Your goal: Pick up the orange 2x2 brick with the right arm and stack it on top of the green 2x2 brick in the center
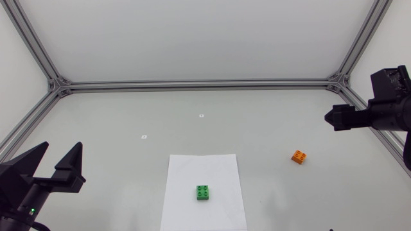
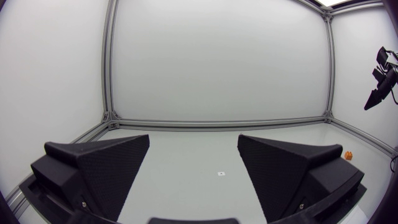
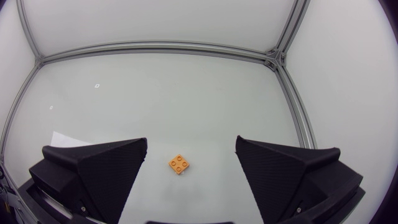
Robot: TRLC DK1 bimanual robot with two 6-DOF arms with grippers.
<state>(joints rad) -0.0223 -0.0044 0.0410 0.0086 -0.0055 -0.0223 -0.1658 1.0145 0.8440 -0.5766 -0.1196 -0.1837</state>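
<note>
White table (image 1: 128, 115), frame rails round the edge, two small marks (image 1: 201, 115) toward the back. Paper sheet (image 1: 192, 170) lies front-centre. It carries the green brick (image 1: 203, 192), studs up, roughly mid-sheet, and nothing else.

Orange brick (image 1: 298, 156) sits on bare table right of the sheet, well apart from the green brick, studs up.

Right gripper (image 1: 331, 119) hangs raised off the table, out toward the right rail. In the right wrist view its fingers are spread wide with nothing held. The orange brick (image 3: 179, 164) shows on the table below, in the gap between them and a bit nearer one finger than the other. Key relation: the brick is under and between the jaws, not touching, with clear height left to drop. It is a square 2x2, so no long axis. It sits turned, corners pointing roughly at the fingers, so a wrist twist is probably needed for the pads to meet flat faces. Otherwise the grip could slip off the corners.

Left gripper (image 1: 62, 146) is parked at the front left, fingers also spread and empty. It is far from both bricks; the orange brick (image 2: 349, 155) is just a speck across the table in its view. The right arm is clearly nearer.

Task looks unstarted: no grasp yet, stack not made.
</note>
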